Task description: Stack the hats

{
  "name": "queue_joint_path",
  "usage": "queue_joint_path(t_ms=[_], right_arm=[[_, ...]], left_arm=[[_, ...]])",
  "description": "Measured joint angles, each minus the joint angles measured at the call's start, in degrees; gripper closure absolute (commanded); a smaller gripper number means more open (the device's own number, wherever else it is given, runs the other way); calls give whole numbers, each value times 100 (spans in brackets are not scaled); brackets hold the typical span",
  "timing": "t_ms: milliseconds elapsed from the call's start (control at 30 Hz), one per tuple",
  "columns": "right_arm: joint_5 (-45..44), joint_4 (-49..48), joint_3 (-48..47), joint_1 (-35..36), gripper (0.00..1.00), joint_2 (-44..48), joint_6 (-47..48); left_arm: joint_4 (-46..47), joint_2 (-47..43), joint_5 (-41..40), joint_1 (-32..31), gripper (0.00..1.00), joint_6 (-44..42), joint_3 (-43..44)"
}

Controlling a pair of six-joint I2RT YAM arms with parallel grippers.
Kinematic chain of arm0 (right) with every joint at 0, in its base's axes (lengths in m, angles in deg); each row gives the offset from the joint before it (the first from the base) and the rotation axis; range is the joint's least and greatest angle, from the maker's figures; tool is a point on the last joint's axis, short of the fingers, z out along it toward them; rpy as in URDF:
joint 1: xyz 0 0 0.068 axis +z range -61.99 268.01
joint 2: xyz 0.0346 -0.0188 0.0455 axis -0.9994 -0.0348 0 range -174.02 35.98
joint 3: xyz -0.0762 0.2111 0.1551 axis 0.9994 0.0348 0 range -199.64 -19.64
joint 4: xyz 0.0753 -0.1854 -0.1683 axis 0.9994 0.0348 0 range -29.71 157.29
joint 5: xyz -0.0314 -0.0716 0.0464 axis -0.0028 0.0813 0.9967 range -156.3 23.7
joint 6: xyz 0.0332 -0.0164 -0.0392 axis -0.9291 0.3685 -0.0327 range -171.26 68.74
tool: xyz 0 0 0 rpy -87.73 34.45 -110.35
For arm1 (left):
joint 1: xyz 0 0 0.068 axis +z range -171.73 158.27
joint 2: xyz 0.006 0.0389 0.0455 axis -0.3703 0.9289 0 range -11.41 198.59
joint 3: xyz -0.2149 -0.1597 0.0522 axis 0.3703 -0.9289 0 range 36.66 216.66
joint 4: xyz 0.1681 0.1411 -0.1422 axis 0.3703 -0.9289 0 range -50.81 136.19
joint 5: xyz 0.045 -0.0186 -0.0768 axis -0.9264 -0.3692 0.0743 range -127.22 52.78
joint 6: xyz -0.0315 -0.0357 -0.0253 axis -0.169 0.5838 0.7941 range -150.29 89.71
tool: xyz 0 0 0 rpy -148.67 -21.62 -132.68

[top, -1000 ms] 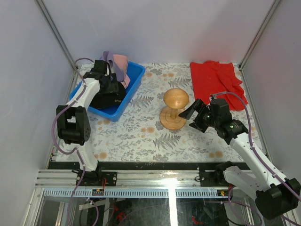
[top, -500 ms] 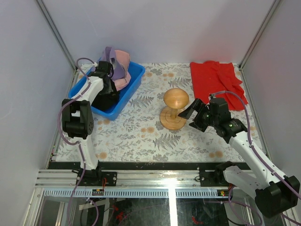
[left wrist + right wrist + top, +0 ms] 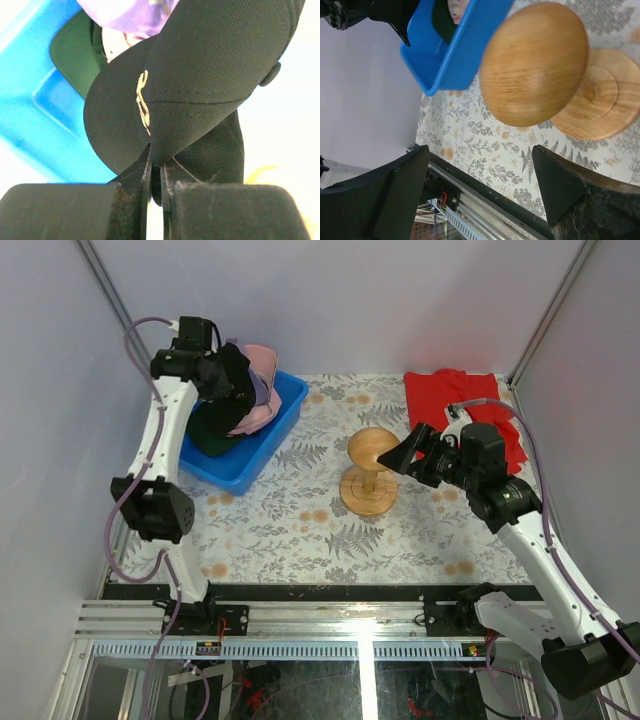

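The floral-patterned counter (image 3: 290, 530) carries a blue plastic bin (image 3: 262, 462) at ten o'clock, a crumpled red cloth (image 3: 450, 405) at one o'clock and a round-headed wooden stand (image 3: 372, 452) near the centre. Three soft caps lie with the bin: a dark green-black one (image 3: 212, 435) low inside, and a pink one (image 3: 262, 390) and a lavender purple one (image 3: 130, 15) heaped at its twelve o'clock end. The fourth, a black baseball cap with a gold emblem (image 3: 220, 65), hangs above the bin from the left gripper (image 3: 156, 170), whose jaws are pressed together on a fold of its fabric. The right gripper (image 3: 479, 155) stands spread and empty at three o'clock of the stand. The step in hand looks like carrying the first cap out of the bin. The next move calls for swinging it toward four o'clock over the stand's head and lowering it crown up until it seats, then letting go.
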Motion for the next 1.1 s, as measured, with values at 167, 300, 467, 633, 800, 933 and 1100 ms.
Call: queue_joint_path(t_ms=[167, 300, 467, 633, 800, 933, 1100], right_arm=[[389, -369, -61, 20, 13, 160, 339], [590, -658, -170, 153, 14, 214, 577], [321, -800, -772, 931, 14, -81, 1040], [-800, -833, -1733, 2568, 12, -1038, 1716], [-2103, -942, -2076, 3751, 11, -1919, 2297], [-2839, -999, -2074, 3915, 11, -2120, 2564], [-3473, -1268, -2103, 3930, 11, -2151, 2826]], left_arm=[[-389, -702, 776, 4, 100, 546, -92], [-426, -807, 1840, 11, 100, 1189, -341], [-446, -807, 2938, -42, 100, 2096, -719], [-385, -951, 3707, -90, 100, 2728, -710], [-282, -1119, 4212, -127, 100, 3289, -710], [-188, -1309, 4487, -144, 100, 3635, -710], [-114, -1537, 4747, -153, 100, 3884, -719]])
